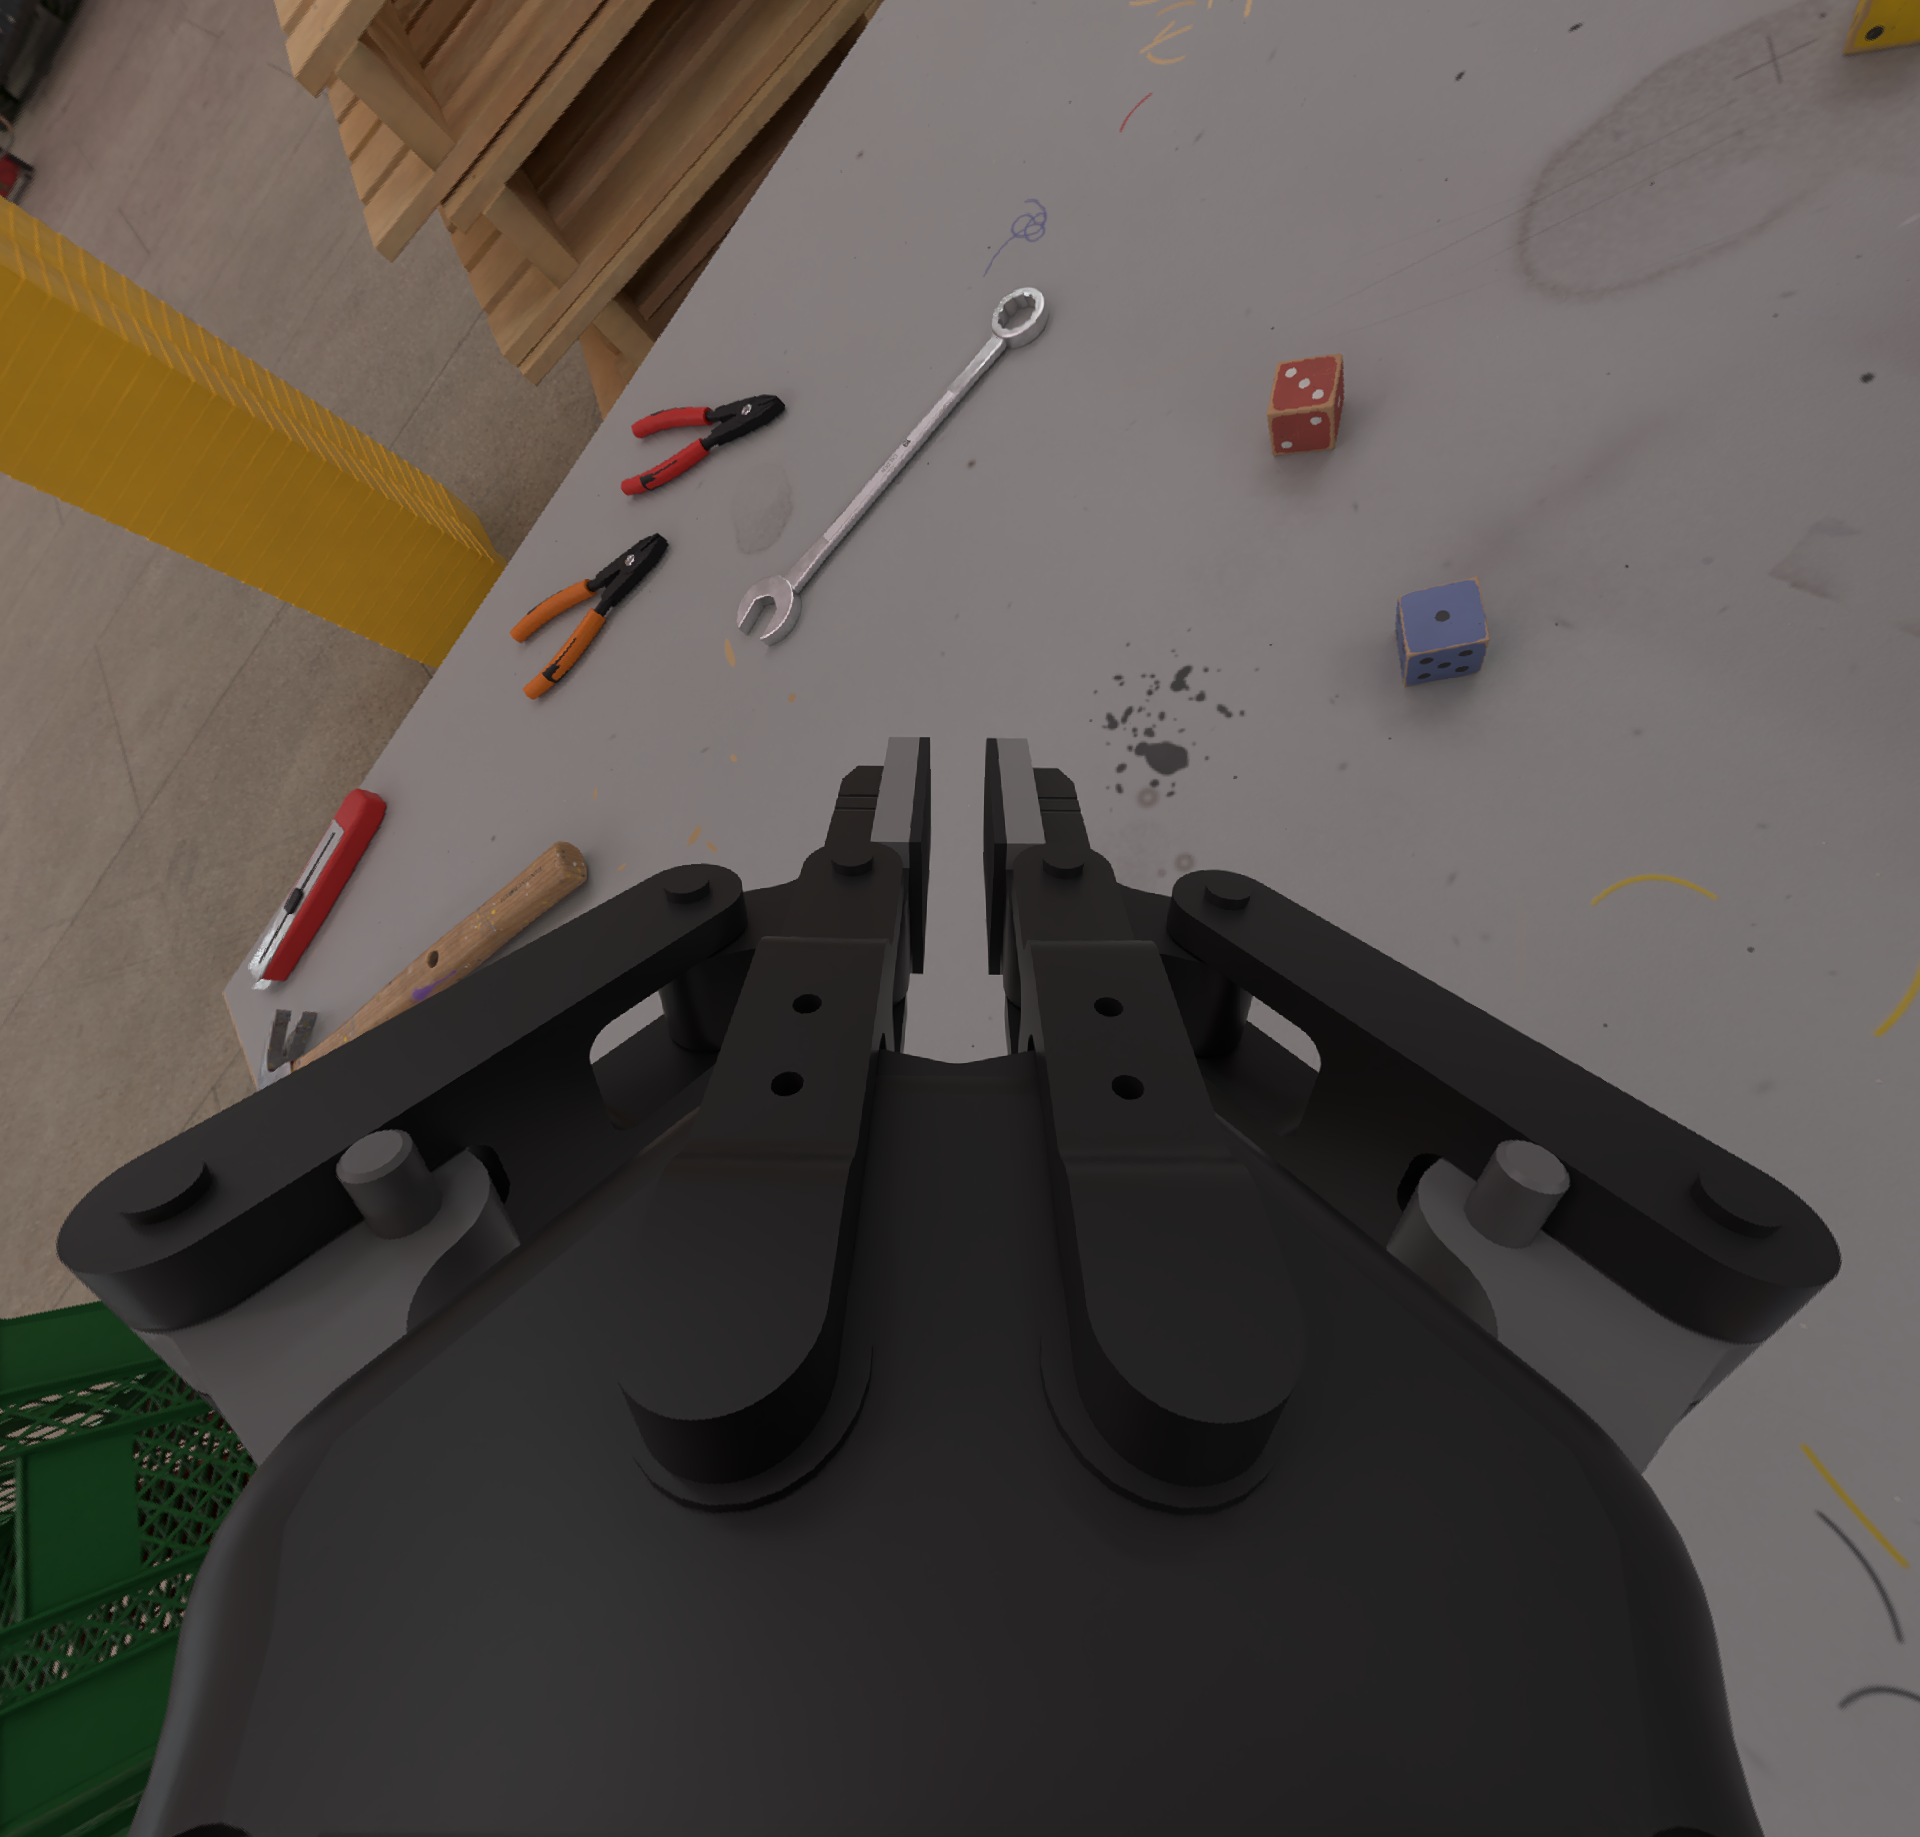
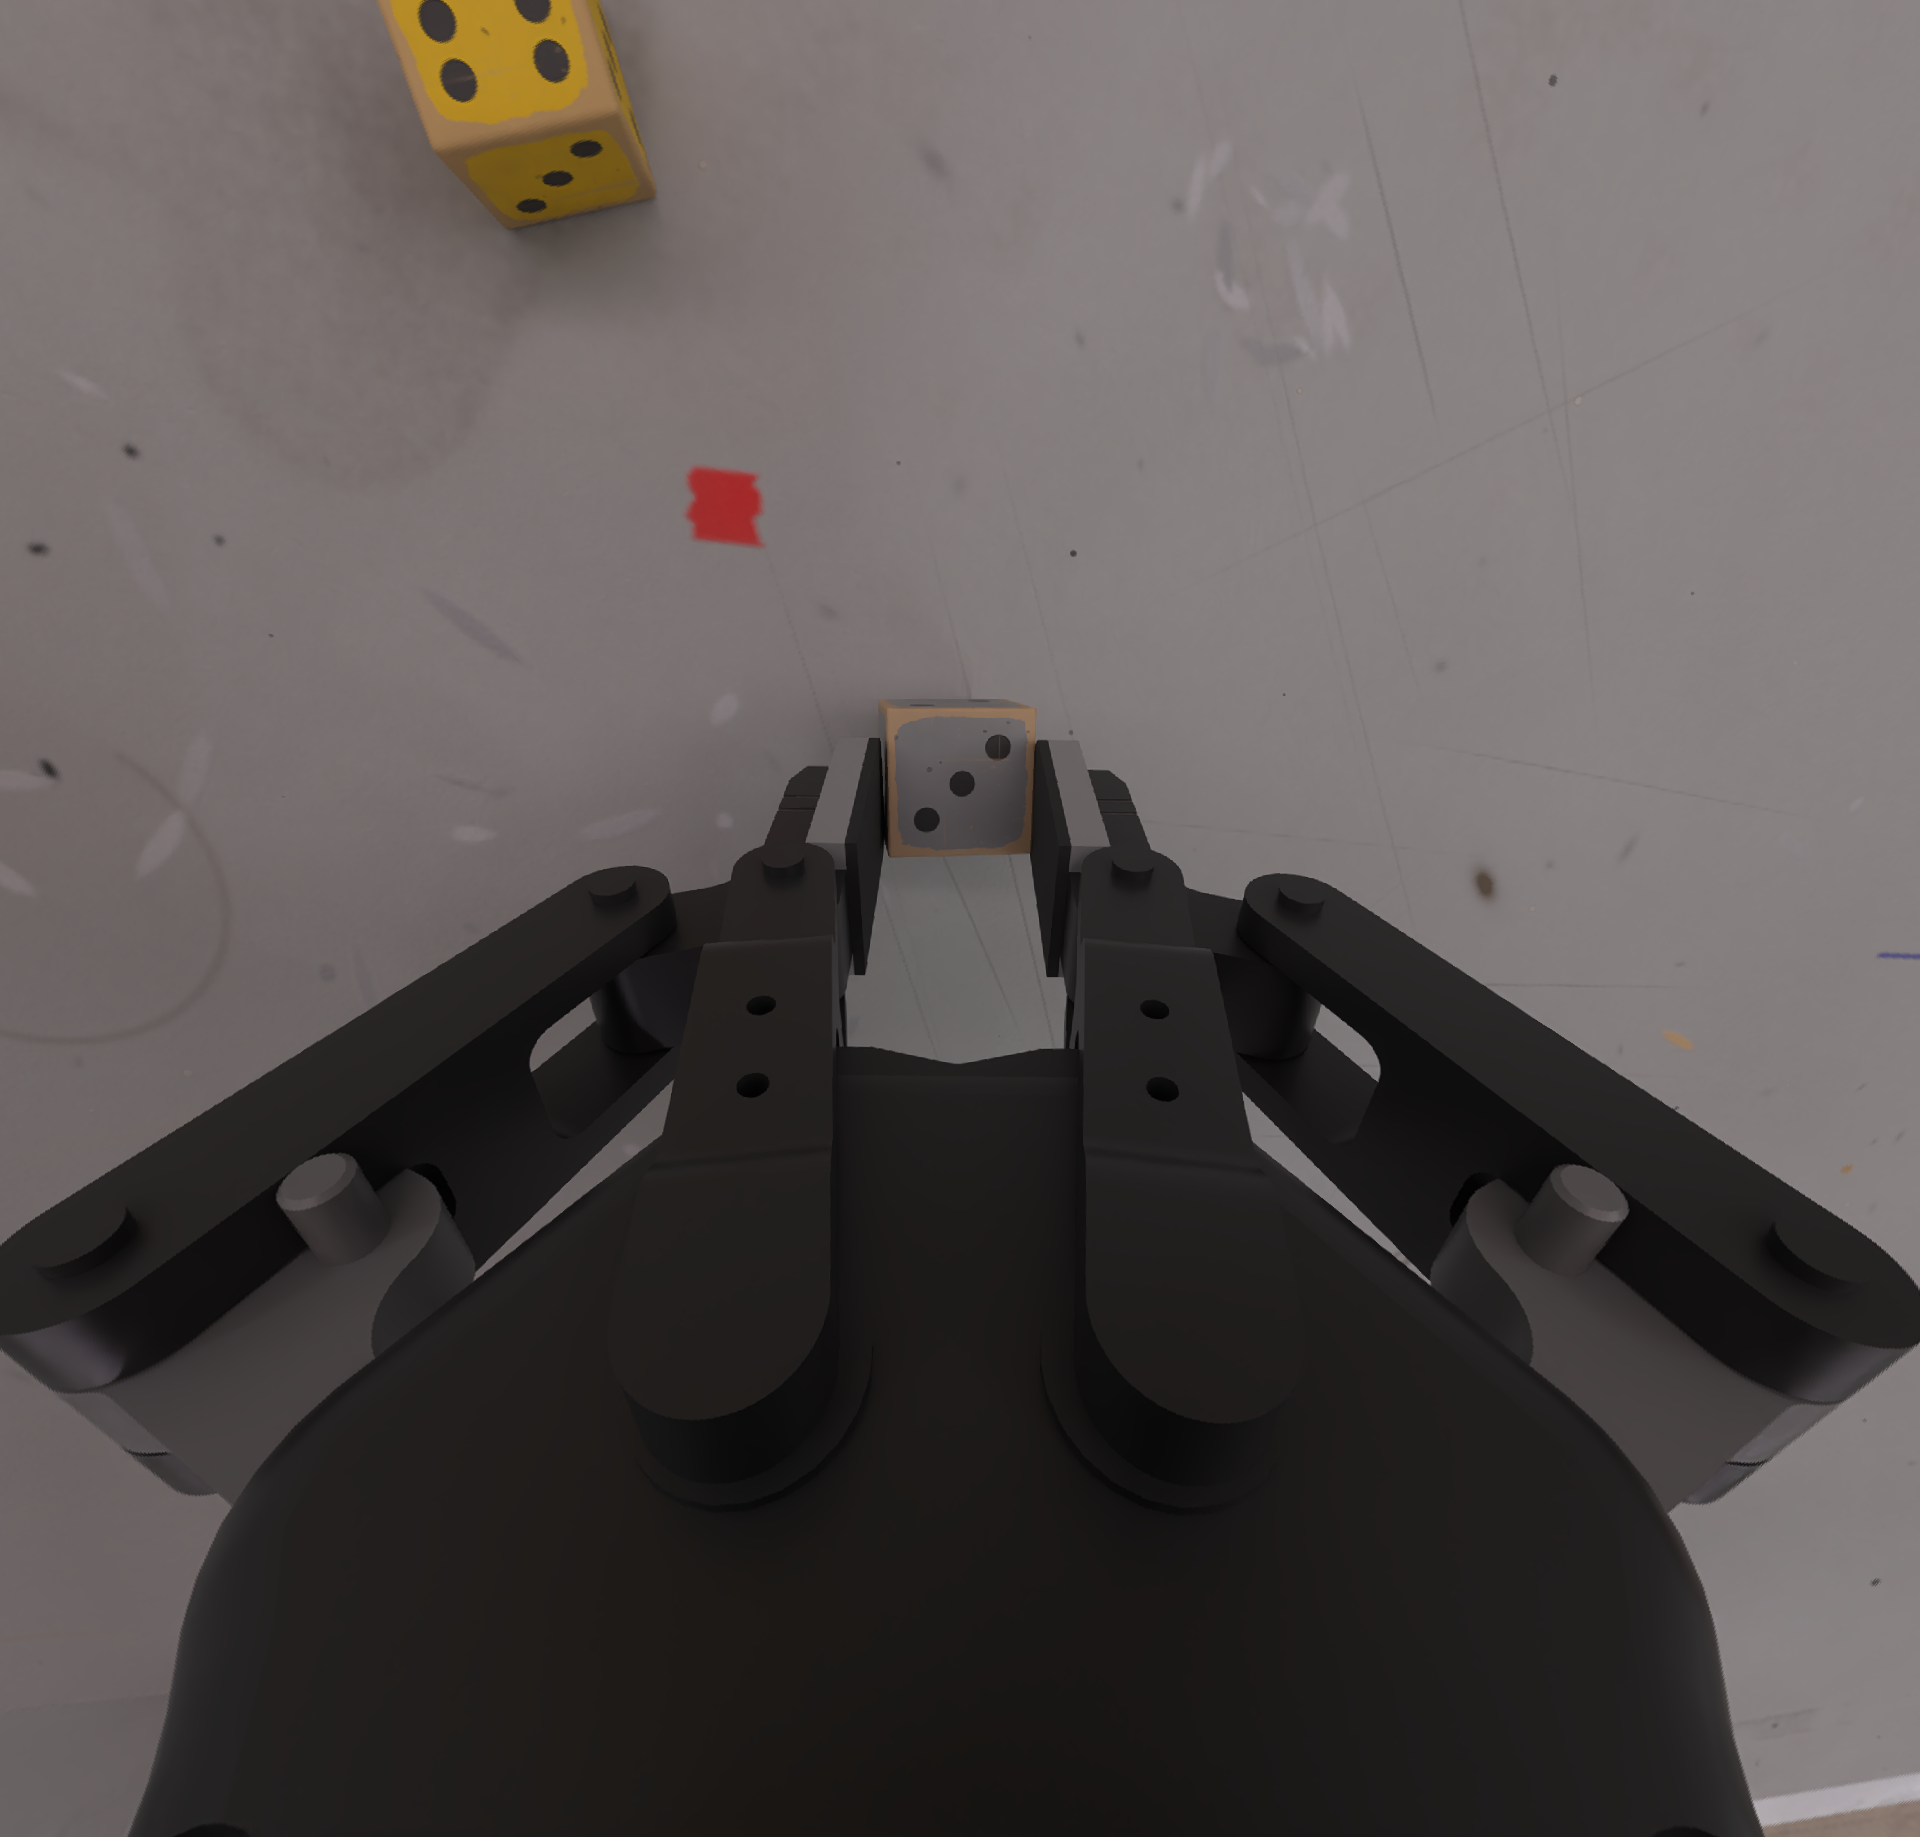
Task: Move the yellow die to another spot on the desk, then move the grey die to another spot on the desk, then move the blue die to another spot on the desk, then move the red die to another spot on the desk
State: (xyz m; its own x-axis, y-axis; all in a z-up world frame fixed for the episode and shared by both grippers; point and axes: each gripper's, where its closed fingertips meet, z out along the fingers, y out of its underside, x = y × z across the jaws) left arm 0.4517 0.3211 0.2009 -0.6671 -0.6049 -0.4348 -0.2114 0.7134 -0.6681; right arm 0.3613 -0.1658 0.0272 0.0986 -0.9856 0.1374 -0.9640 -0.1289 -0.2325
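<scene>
In the right wrist view my right gripper (image 2: 958,748) is shut on the grey die (image 2: 958,785), a pad against each side, its three-dot face towards the camera. I cannot tell whether the die touches the grey desk (image 2: 1351,540). The yellow die (image 2: 509,62) lies on the desk far ahead to the left, and also shows at the top right edge of the left wrist view (image 1: 1886,5). My left gripper (image 1: 958,748) is shut with a narrow gap and holds nothing, above the desk. The red die (image 1: 1306,403) and blue die (image 1: 1441,632) lie ahead to its right.
A wrench (image 1: 894,462), red pliers (image 1: 701,437), orange pliers (image 1: 587,608), a red utility knife (image 1: 322,883) and a wooden hammer handle (image 1: 468,940) lie near the desk's left edge. Wooden pallets (image 1: 582,104) and a green crate (image 1: 83,1527) stand beyond it. A red mark (image 2: 724,506) is on the desk.
</scene>
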